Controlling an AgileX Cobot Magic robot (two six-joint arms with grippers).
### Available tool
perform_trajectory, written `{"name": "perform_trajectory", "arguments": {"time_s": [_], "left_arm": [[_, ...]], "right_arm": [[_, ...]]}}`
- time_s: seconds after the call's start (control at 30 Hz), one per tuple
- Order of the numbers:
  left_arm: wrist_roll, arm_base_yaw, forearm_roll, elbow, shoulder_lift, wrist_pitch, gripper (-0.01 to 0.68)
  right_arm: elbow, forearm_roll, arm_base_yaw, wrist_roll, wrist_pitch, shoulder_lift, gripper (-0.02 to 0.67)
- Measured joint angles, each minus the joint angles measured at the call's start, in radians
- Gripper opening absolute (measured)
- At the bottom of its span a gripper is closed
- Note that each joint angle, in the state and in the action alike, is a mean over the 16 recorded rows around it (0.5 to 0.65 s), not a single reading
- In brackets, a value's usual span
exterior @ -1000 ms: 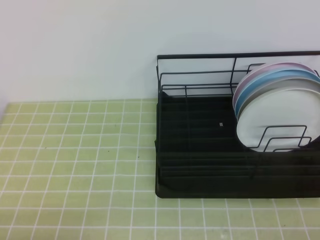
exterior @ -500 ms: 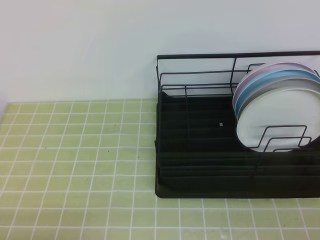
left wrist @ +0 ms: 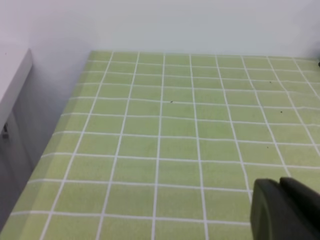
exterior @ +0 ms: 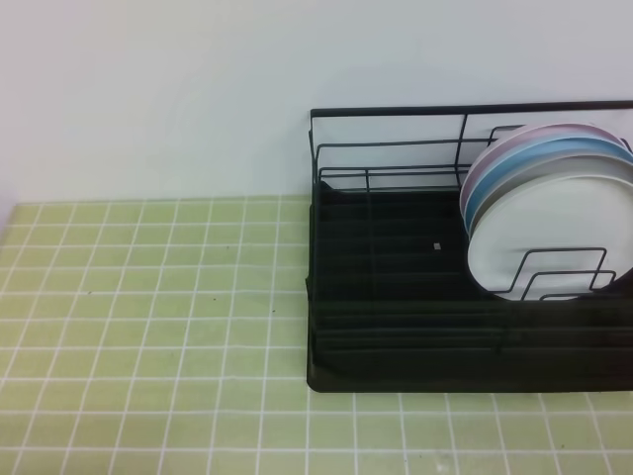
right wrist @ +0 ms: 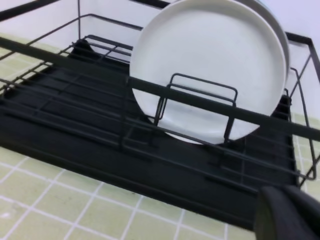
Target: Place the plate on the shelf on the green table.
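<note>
The white plate (exterior: 559,223) stands upright in the right end of the shelf (exterior: 386,297), a black wire rack on the green table (exterior: 148,297). It leans behind two wire loops, foremost of the stacked plates. In the right wrist view the plate (right wrist: 210,65) sits behind the shelf's front rail (right wrist: 75,62), and my right gripper (right wrist: 287,216) hangs shut and empty in front of the rack over the tiles. My left gripper (left wrist: 286,210) is shut and empty above bare green table (left wrist: 175,140), far from the rack. Neither gripper shows in the exterior high view.
A grey plate, a light blue plate (exterior: 554,155) and a pink plate (exterior: 534,134) stand behind the white one. The rack's left half holds nothing. A white wall backs the table. A pale ledge (left wrist: 12,75) lies beyond the table's left edge.
</note>
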Motion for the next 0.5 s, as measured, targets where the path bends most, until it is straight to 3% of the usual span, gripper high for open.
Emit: {"name": "perform_trajectory", "arguments": {"time_s": [0.33,0.5], "left_arm": [[-0.005,0.0,0.0,0.0,0.0,0.0,-0.002],[-0.006,0.0,0.0,0.0,0.0,0.0,-0.002]], "right_arm": [[0.001,-0.272,-0.007,0.349,0.036,0.0,-0.004],[0.002,-0.327,-0.028,0.431,0.042,0.0,-0.004]]}}
